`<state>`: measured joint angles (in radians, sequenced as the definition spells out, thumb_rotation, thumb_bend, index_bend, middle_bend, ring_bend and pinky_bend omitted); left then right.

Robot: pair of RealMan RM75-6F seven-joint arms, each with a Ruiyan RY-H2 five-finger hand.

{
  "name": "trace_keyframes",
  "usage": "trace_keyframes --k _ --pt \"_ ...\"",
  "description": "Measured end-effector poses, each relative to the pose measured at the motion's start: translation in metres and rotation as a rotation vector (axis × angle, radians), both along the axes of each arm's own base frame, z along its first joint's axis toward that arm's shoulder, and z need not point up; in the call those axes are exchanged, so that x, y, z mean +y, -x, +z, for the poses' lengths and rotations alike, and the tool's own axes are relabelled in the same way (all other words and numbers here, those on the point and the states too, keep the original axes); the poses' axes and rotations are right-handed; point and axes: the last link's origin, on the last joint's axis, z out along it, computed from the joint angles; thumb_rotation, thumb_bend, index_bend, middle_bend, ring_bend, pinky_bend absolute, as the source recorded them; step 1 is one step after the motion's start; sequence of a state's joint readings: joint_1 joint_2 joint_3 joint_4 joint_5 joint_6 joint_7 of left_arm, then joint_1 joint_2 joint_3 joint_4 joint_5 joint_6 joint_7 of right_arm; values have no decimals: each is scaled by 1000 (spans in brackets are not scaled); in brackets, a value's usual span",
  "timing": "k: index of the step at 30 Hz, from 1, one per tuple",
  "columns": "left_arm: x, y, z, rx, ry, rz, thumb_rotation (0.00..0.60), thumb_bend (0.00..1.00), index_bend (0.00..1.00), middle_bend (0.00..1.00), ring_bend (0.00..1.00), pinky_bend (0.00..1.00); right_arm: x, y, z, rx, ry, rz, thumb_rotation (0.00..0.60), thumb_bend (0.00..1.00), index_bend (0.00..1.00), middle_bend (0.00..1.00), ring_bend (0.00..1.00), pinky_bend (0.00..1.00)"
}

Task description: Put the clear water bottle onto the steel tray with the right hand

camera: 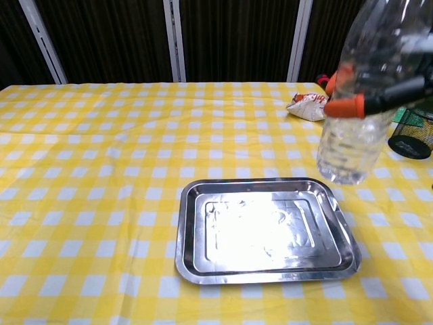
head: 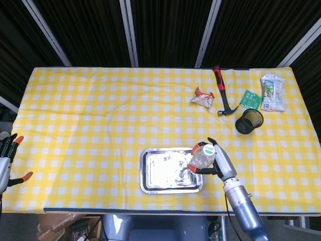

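Observation:
The clear water bottle (head: 202,157) (camera: 358,101) is upright in my right hand (head: 215,161), which grips it around the middle with orange-tipped fingers (camera: 345,105). It hangs in the air over the right edge of the steel tray (head: 150,187) (camera: 189,261), its base above the tray's right rim. The tray lies empty near the table's front edge. My left hand (head: 6,158) hangs off the table's left side, fingers spread, holding nothing.
At the back right lie a red-handled hammer (head: 222,93), a crumpled snack wrapper (head: 202,97), a black mesh cup (head: 249,121), a green packet (head: 251,99) and a white packet (head: 272,92). The yellow checked cloth (head: 90,120) covers the table.

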<state>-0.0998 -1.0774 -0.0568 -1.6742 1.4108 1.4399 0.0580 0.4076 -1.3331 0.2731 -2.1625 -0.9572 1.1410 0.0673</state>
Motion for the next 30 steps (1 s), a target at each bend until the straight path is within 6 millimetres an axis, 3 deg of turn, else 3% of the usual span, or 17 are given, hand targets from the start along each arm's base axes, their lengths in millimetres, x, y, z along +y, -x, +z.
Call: trace_keyframes --k 4,8,13,23,30 --pt "0 0 0 -2 2 -1 600 190 46 0 0 0 6 18 -28 -34 -49 -33 600 709 868 685 343 0" --pt "0 0 1 -3 2 -2 600 190 46 0 0 0 7 22 -28 -39 -29 -11 600 722 868 685 343 0" --pt "0 0 0 -3 7 -3 600 190 46 0 0 0 6 14 -1 -3 32 14 600 770 868 684 343 0" --pt "-1 0 2 -10 -2 -2 600 190 47 0 0 0 -3 -18 81 181 224 83 600 771 868 685 343 0" --pt "-2 0 3 -14 -6 -3 600 190 46 0 0 0 -14 -17 95 231 215 72 600 772 868 684 343 0"
